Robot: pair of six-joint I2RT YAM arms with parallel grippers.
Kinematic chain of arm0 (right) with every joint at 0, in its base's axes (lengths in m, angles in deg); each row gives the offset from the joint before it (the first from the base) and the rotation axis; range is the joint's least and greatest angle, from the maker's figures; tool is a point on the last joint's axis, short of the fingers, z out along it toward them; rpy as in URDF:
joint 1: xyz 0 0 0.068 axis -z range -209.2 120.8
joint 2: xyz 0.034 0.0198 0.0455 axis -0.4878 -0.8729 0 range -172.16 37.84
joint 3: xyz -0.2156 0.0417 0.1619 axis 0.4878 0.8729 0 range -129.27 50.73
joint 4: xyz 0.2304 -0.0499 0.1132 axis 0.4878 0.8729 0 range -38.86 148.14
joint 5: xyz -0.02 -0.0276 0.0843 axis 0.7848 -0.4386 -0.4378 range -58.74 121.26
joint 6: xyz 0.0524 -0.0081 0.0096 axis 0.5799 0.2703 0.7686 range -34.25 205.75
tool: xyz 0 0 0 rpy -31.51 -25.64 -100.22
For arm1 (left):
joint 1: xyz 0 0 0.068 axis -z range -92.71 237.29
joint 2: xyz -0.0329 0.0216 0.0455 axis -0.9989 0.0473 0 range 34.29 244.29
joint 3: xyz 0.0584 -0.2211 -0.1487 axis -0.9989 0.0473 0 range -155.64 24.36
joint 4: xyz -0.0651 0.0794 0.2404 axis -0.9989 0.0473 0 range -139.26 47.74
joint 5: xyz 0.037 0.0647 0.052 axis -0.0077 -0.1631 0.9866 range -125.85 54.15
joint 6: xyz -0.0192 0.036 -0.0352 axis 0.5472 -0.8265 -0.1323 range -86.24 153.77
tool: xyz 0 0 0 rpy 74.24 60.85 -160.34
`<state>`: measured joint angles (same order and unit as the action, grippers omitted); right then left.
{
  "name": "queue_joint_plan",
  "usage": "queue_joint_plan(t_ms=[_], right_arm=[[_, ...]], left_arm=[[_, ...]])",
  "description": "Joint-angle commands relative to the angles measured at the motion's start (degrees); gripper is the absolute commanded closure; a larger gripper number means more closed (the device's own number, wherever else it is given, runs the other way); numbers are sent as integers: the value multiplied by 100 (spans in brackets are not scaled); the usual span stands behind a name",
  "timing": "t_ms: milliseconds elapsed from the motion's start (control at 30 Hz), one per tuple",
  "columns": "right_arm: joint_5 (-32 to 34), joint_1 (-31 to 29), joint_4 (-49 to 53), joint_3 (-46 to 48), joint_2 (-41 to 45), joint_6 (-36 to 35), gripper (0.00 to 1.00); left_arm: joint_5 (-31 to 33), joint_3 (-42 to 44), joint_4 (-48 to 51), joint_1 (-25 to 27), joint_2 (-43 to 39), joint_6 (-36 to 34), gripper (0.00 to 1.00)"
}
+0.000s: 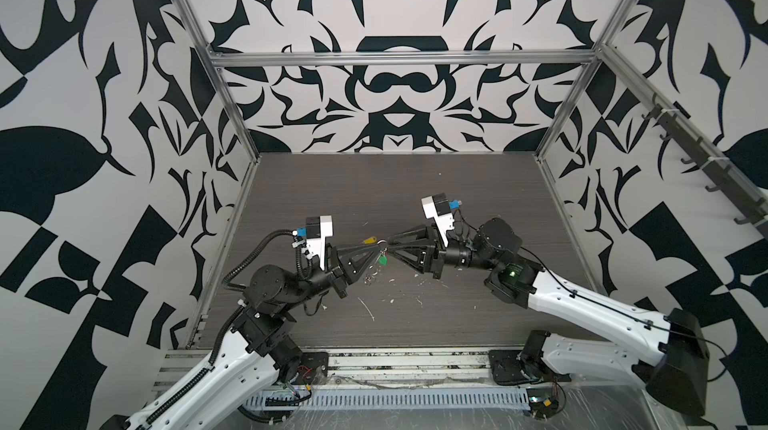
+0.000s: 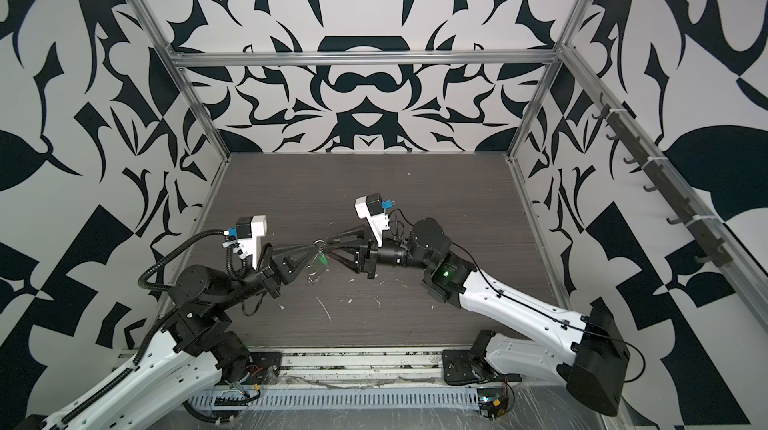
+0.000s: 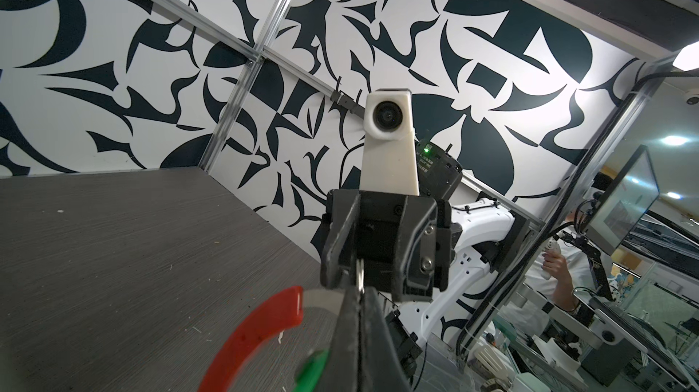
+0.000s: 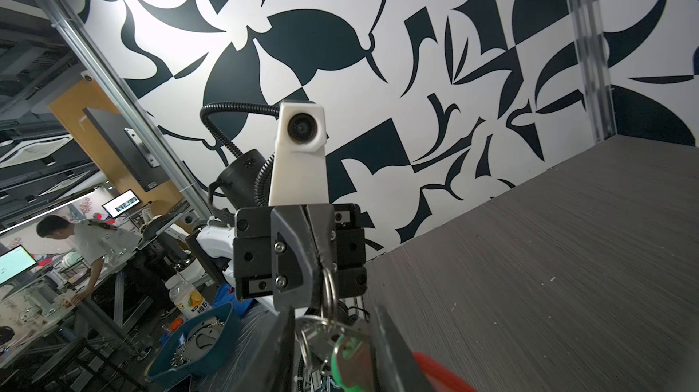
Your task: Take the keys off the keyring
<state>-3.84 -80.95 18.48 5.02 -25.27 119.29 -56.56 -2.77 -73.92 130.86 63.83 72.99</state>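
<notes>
Dark wood-grain tabletop [image 1: 415, 199], flecked with white scraps [image 1: 365, 307]. Above its middle the left hand [image 1: 379, 246] pinches the keyring [image 3: 261, 322]. The right hand [image 1: 390, 247] has its fingers apart around the split rings [image 4: 328, 291], grip unclear. The green tag [image 1: 382, 260] hangs long-axis down. The yellow tag [image 1: 371, 240] runs crosswise behind the left fingers.

We find the desk [image 1: 374, 187] bare across the upper frame; left gripper [image 1: 378, 246] and right gripper [image 1: 391, 247] crowd the centre, tips nearly meeting.

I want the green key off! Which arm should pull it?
Probably right. The right gripper straddles the green key with jaws apart; the left gripper is shut on the keyring, anchoring it.
</notes>
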Motion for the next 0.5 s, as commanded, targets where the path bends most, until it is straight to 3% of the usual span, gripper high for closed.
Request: queue_joint_plan(t_ms=[0,300,467], right_arm=[[-171,-60,-465,-157,36,113,66],[-226,-70,-448,-214,-48,117,80],[-209,-77,-351,-259,-52,78,96]], left_arm=[[65,46,-266,2,-89,42,100],[94,58,-232,2,-120,42,100],[78,42,-229,2,-78,50,100]])
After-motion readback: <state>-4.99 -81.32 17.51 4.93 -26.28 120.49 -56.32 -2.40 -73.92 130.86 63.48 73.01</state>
